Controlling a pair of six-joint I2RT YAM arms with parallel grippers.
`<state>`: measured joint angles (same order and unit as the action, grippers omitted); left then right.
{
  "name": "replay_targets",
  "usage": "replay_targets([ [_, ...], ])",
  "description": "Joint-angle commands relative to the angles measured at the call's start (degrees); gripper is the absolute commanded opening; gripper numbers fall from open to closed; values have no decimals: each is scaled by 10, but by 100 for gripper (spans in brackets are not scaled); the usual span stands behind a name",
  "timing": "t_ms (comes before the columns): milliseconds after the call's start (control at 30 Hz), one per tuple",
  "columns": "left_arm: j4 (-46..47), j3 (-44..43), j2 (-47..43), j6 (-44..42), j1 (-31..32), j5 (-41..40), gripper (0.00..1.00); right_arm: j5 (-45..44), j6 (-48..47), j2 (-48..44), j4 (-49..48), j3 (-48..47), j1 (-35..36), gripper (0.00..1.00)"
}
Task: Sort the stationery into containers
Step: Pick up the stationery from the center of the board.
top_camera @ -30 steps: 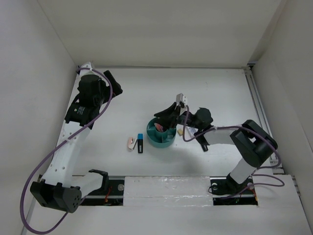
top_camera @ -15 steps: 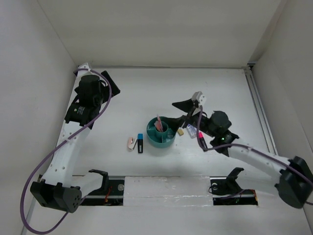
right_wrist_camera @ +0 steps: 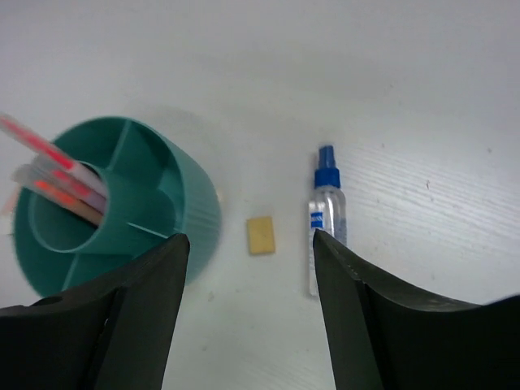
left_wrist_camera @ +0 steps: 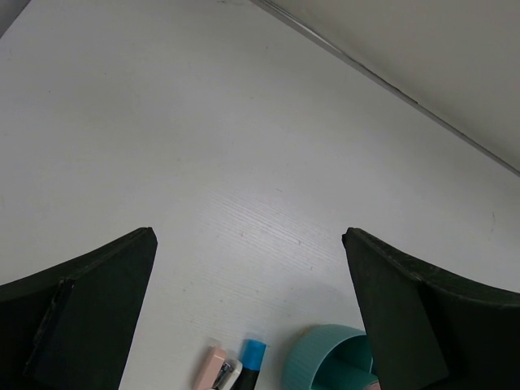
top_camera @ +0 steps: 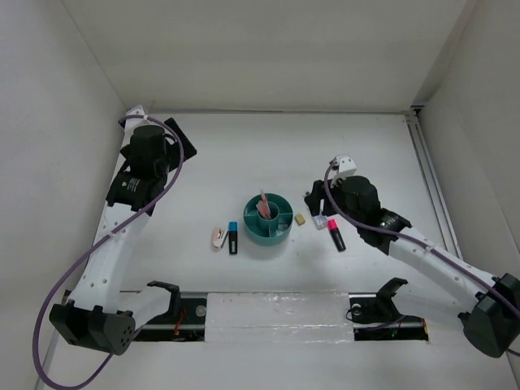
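Right gripper [right_wrist_camera: 249, 238]: released, jaws apart, nothing between them. It hangs over the table [top_camera: 244, 154] just right of the teal organizer [right_wrist_camera: 199, 213]. Through the gap, the wrist view shows the tan eraser [right_wrist_camera: 261, 235] flat on the table beside the organizer wall. The clear blue-capped bottle [right_wrist_camera: 327, 218] lies on its side just right of the eraser, cap pointing away from me.

Pinkish-orange pencils [right_wrist_camera: 57, 175] lean in the organizer's central cup. I think there are three, but they overlap, so the count is unsure. The outer compartments in view look bare.

Pink-capped marker [top_camera: 335, 232] lies on the table right of the bottle, near my right wrist.

Left gripper [left_wrist_camera: 248, 234]: wide open and holding nothing, over the far left of the table, well apart from everything. Blue-capped marker [top_camera: 233, 237] and small white-pink piece [top_camera: 218, 236] lie side by side left of the organizer.
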<state>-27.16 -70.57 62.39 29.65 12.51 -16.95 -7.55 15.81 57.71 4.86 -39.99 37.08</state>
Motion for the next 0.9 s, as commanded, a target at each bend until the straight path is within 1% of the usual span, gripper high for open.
replay_targets([
  [0, 14, -17, -17, 4, -2, -2, 100, 11, -4, 44, 69, -34, -11, 68],
  [33, 14, -17, -10, 4, -2, -2, 100, 5, -4, 56, 69, -41, -11, 68],
  [133, 9, -17, -10, 4, -2, -2, 100, 27, -24, 92, 67, -48, -11, 61],
  [200, 9, -17, -10, 4, -2, -2, 100, 39, -25, 108, 60, -48, -11, 53],
  [600, 9, -17, -10, 4, -2, 3, 100, 54, -19, 218, 11, -54, -6, 52],
  [733, 9, -17, -10, -1, -2, 3, 100, 84, -19, 240, -26, -54, -6, 53],
  [867, 15, -17, -16, -1, -2, 10, 100, 90, -19, 262, -38, -54, -11, 52],
])
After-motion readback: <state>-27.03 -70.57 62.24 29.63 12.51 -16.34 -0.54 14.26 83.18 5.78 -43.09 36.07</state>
